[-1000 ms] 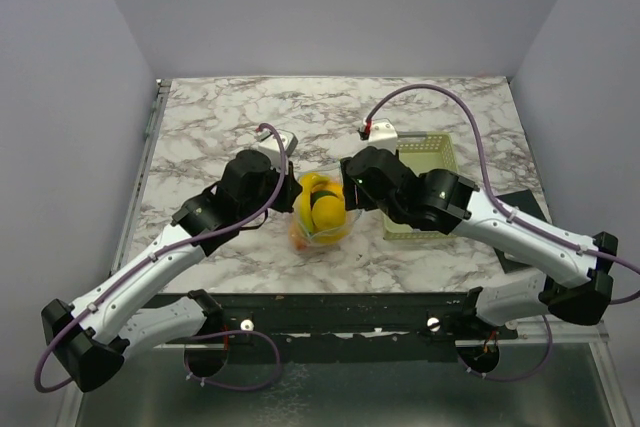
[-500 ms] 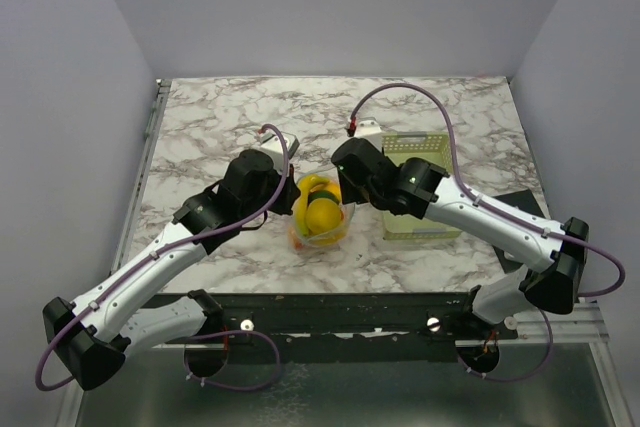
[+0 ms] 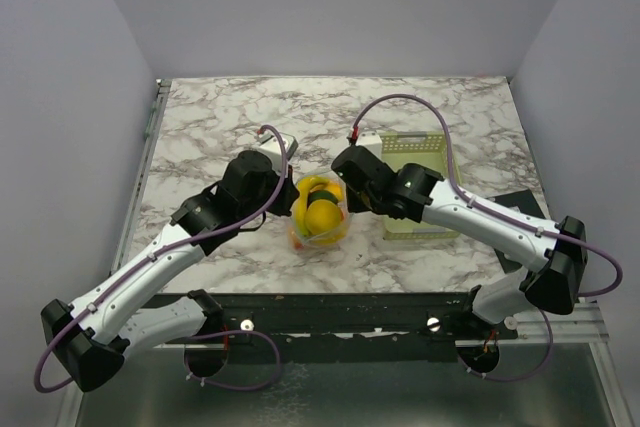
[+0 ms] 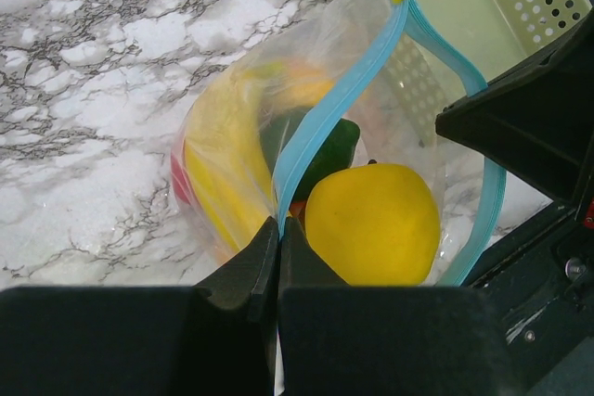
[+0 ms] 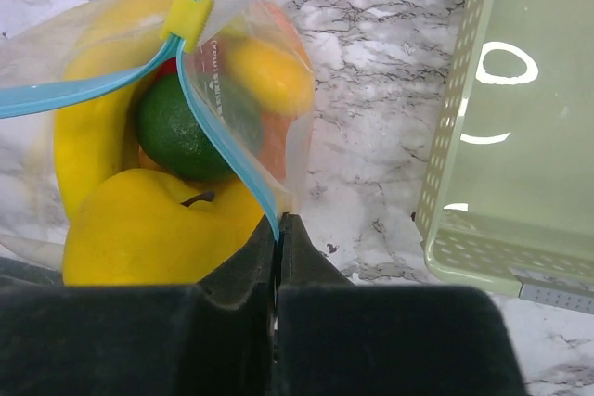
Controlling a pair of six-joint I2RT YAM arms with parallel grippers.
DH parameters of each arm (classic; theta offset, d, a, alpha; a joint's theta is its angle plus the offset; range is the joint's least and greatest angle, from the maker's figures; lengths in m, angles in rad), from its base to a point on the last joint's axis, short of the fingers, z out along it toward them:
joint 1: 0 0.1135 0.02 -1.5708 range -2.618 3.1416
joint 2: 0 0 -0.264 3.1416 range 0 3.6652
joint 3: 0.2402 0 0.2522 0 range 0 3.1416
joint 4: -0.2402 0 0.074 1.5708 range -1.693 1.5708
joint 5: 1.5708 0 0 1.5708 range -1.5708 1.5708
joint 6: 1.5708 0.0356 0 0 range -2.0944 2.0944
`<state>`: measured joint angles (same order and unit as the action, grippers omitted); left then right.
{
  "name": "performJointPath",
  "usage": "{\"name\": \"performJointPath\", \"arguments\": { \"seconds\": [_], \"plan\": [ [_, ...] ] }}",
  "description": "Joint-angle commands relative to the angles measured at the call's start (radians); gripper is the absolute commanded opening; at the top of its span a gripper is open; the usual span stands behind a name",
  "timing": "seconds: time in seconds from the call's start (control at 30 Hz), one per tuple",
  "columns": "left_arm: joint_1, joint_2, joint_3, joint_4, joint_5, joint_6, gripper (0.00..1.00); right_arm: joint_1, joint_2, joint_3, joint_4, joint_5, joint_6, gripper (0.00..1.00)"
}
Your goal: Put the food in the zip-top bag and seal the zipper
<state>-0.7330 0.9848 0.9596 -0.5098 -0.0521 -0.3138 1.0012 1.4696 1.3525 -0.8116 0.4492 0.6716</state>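
The clear zip-top bag (image 3: 318, 217) stands mid-table between both arms, its mouth open upward. Inside lies the food: a yellow round fruit (image 4: 371, 224), a banana (image 4: 218, 169), a dark green piece (image 5: 181, 132) and an orange-yellow piece (image 5: 269, 76). The light blue zipper (image 4: 339, 99) splits into two strips that meet at a yellow slider (image 5: 187, 14) on the far end. My left gripper (image 4: 278, 224) is shut on one strip at the bag's left side. At the right side my right gripper (image 5: 278, 220) is shut on the other strip (image 5: 227, 150).
A pale green slotted basket (image 3: 420, 187) sits just right of the bag, under my right arm, and is empty in the right wrist view (image 5: 520, 136). Marble tabletop (image 3: 220, 117) surrounds the bag; grey walls enclose three sides.
My right gripper has come down at the bag's right mouth edge and shut on the zipper strip. The left gripper keeps its hold unmoved.
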Motion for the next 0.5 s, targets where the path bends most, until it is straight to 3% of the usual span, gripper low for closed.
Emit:
{"name": "performJointPath", "arguments": {
  "seconds": [0.0, 0.3, 0.47],
  "plan": [
    [0.006, -0.029, 0.037, -0.019, 0.01, -0.01, 0.0, -0.003, -0.039, 0.021, 0.0, -0.026, 0.031, 0.01],
    [0.004, -0.001, 0.211, -0.117, 0.043, 0.011, 0.0, -0.002, -0.088, 0.209, -0.046, -0.071, -0.02, 0.01],
    [0.004, 0.023, 0.235, -0.122, 0.152, 0.0, 0.0, -0.003, -0.078, 0.151, 0.012, -0.104, -0.013, 0.01]
  ]
}}
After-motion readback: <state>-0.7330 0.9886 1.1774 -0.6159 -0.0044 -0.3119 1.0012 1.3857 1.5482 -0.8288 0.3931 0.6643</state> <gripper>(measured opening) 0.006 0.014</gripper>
